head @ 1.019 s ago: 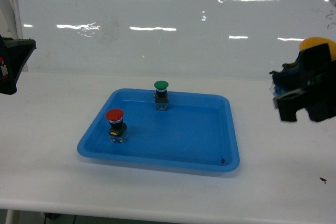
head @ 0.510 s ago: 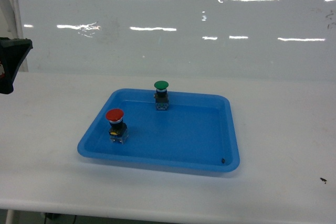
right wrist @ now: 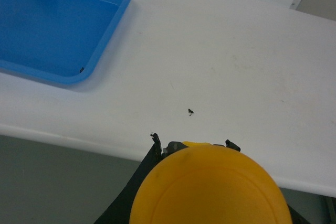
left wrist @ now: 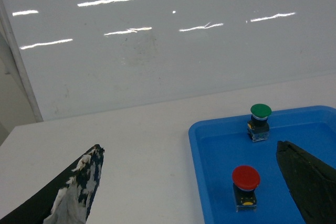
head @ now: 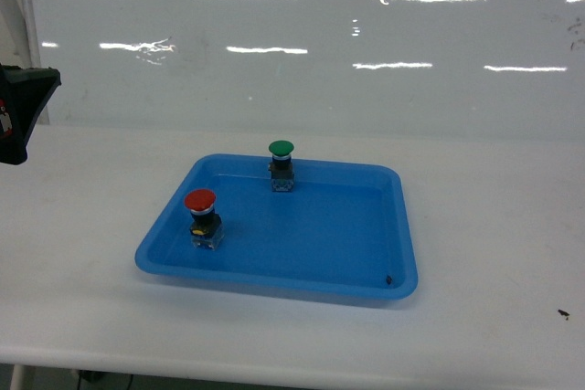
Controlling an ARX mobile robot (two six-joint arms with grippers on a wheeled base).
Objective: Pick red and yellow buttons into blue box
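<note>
The red button [head: 200, 201] stands upright in the left part of the blue box [head: 274, 268], a shallow blue tray. In the left wrist view the red button [left wrist: 245, 177] sits inside the blue box [left wrist: 197, 148], between my wide-apart fingers. My left gripper [left wrist: 188, 146] is open and holds nothing, raised well to the left of the tray. In the right wrist view the yellow button [right wrist: 210, 187] fills the bottom of the picture, with my right gripper [right wrist: 192, 141] shut on it, near the table's front edge and right of the blue box [right wrist: 107, 32]. The right gripper is out of the head view.
A green button [head: 281, 151] stands at the tray's back rim, also seen as the green button [left wrist: 260, 112] in the left wrist view. Part of my left arm [head: 22, 102] shows at the left edge. A small dark speck [right wrist: 190, 112] lies on the white table.
My right gripper with the yellow button showed at the head view's right edge one second ago and has since moved out of that view. The tray, its buttons and the left arm are unchanged.
</note>
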